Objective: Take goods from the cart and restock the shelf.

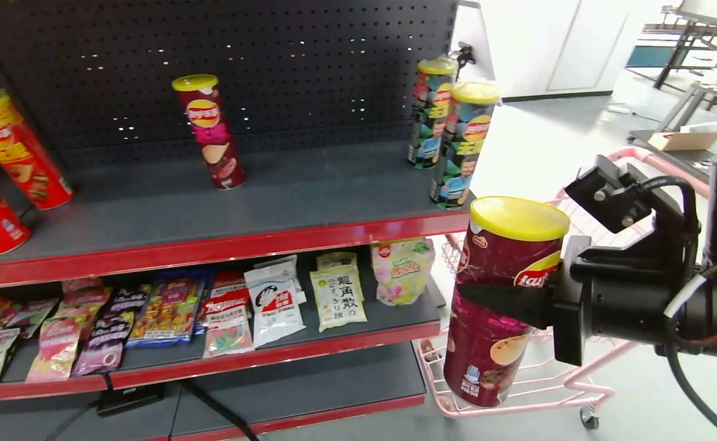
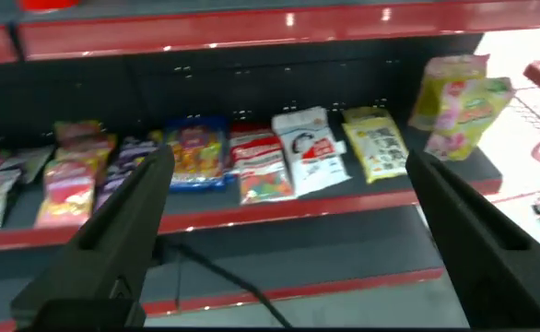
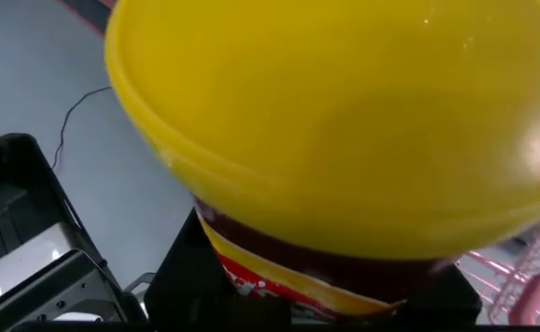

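A maroon chip can (image 1: pixel 487 361) with a yellow lid is held upright in the air at the shelf's right end, above the pink cart (image 1: pixel 548 380). My right gripper (image 1: pixel 505 301) is shut around the can's middle. In the right wrist view the can's yellow lid (image 3: pixel 344 138) sits right before the camera. The upper shelf board (image 1: pixel 309 196) carries another maroon can (image 1: pixel 210 131) near its middle. My left gripper (image 2: pixel 293 244) stands open with nothing between its fingers, facing the lower shelf of snack bags (image 2: pixel 298 161).
Two red cans (image 1: pixel 18 150) lean at the upper shelf's left end. Two multi-coloured cans (image 1: pixel 462 144) stand at its right end. Snack bags (image 1: pixel 272 300) line the lower shelf. Bare board lies between the shelf's maroon can and the multi-coloured cans.
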`<state>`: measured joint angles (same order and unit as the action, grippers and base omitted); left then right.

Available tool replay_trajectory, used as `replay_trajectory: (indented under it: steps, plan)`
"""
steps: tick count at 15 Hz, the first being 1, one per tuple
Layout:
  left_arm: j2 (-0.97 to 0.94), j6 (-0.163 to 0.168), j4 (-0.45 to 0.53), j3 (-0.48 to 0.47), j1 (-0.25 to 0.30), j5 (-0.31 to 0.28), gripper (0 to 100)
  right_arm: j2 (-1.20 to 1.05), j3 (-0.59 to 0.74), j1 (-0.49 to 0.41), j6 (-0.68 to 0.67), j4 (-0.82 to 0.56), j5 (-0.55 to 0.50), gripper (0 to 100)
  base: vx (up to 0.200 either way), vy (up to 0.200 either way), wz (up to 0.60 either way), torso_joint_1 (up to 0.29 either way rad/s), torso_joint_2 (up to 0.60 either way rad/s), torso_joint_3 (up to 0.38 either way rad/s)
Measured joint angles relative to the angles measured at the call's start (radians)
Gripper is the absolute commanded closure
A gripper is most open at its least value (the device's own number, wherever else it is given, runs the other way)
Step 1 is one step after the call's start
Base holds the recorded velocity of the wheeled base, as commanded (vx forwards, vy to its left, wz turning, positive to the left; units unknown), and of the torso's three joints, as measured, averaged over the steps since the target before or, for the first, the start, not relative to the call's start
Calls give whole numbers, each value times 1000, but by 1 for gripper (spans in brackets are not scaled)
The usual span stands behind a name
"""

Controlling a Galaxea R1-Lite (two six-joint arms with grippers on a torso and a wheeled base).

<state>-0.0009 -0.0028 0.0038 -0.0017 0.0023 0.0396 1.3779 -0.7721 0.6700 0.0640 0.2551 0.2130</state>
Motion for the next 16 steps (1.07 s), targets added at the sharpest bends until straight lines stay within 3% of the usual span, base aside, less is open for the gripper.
replay_trajectory:
  steps: [4, 10, 16]
  plan:
    - [0, 0, 1, 0, -1, 0, 0, -16, 33, 0, 27, 4, 1, 100, 0, 0, 0, 0, 0, 0]
    - [0, 0, 0, 0, 0, 0, 0, -119, 209, 15, 76, 80, 78, 100, 0, 200, 0, 2, 6, 3]
    - [0, 0, -1, 0, 0, 0, 0, -143, 203, 3, 74, 83, 88, 100, 0, 200, 0, 1, 0, 2]
